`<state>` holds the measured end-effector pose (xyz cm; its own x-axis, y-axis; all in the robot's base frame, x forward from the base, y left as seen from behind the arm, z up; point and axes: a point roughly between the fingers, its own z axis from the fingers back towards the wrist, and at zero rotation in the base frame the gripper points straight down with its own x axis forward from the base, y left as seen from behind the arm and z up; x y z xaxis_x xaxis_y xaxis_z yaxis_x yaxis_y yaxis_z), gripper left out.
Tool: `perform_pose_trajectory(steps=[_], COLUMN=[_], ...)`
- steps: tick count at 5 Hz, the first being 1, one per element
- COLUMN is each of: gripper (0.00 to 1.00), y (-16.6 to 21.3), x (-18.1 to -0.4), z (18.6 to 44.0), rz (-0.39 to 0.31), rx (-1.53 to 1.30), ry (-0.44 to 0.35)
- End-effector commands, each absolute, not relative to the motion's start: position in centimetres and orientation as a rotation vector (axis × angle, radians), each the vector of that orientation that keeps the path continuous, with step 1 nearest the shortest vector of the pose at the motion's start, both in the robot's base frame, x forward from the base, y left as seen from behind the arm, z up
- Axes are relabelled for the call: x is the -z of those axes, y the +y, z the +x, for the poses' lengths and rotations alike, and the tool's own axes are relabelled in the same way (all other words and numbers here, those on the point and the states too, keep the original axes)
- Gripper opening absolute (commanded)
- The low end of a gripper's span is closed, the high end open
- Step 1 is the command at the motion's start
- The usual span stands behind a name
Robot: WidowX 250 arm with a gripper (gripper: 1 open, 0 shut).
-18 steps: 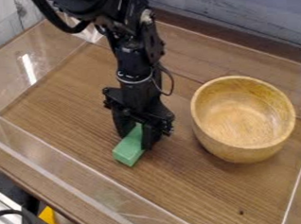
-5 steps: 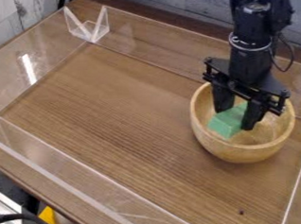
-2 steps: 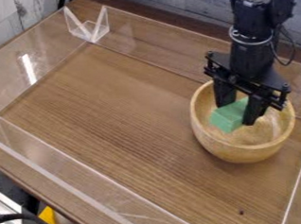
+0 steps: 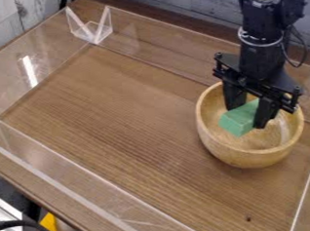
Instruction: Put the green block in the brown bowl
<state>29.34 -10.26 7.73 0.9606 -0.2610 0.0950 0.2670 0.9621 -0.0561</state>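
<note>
bright green block (image 4: 237, 121), light-brown grained bowl (image 4: 233, 153), seemingly black claw (image 4: 258, 110).

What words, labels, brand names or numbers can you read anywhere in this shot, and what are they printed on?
None can be read.
The black robot arm's pincer, the bright green rectangular block it is shut on, the round light-brown wooden bowl and the dark wood-grain table show no lettering in this view.

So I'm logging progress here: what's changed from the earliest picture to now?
The hand, shut on the green block, carried it from the tabletop at the left across to the right and down inside the brown bowl. The bowl stayed where it was.
</note>
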Motion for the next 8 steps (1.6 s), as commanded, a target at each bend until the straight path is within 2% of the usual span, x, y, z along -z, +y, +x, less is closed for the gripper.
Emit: perform_pose_trajectory(steps=[1,4,5,8], gripper=[0.00,0.00,1.00,1.00], y=[-10.8,-10.4,-10.1,-9.5], x=[-9.3,-8.9,-9.3,-10.5], z=[29.6,29.3,29.2,29.0], rz=[-0.082,-0.085,-0.089,-0.079], rx=[0.286,0.288,0.270,0.218], ry=[-0.149,-0.136,-0.134,-0.156])
